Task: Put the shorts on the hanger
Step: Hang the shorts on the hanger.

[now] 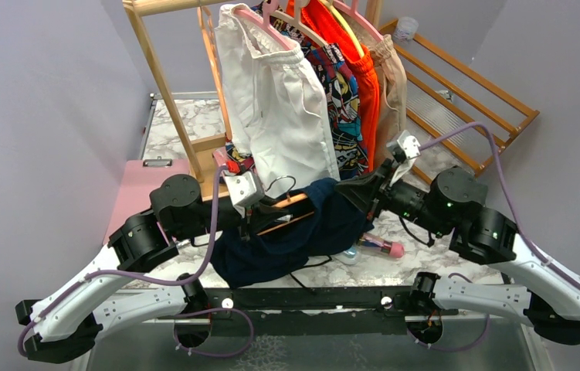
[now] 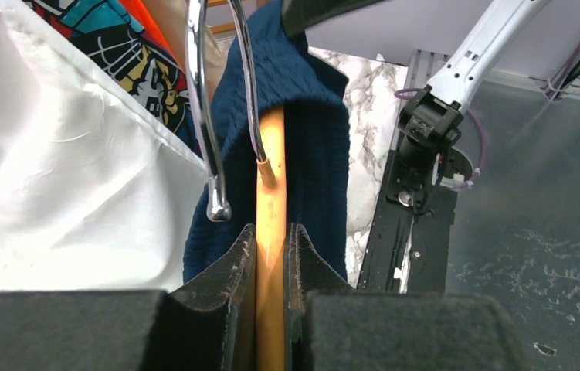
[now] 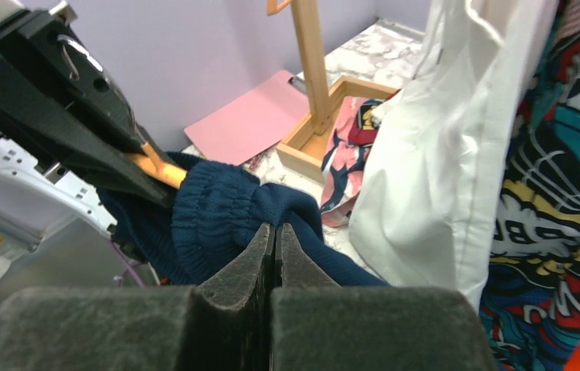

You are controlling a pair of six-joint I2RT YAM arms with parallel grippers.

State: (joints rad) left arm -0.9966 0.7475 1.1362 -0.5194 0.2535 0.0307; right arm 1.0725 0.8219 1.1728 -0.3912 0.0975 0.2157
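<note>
Lilac walls close round a marble-patterned bench (image 1: 186,124). At twelve o'clock stands a wooden rack (image 1: 164,85) crowded with hanging clothes, the white shorts (image 1: 271,100) foremost. Just below it, around the middle of the bench, the shorts (image 1: 271,251) hang in a dark blue bundle held up between the two arms. They are draped over the hanger (image 1: 286,210), whose bare wood shows at about eleven o'clock of the cloth.

The left fingers (image 2: 236,259) are clamped on the hanger's wood just short of the metal hook (image 2: 201,116), with the blue cloth covering the bar beyond. The right fingers (image 3: 254,255), reaching in from three o'clock, are pressed together on a small fold of the gathered waistband.

That pinch looks thin to me. A firm tug toward three o'clock could slip the fold free, or twist the bar in the left grip. The hook also sits close against the white shorts, so a swing toward twelve o'clock might snag it there.
</note>
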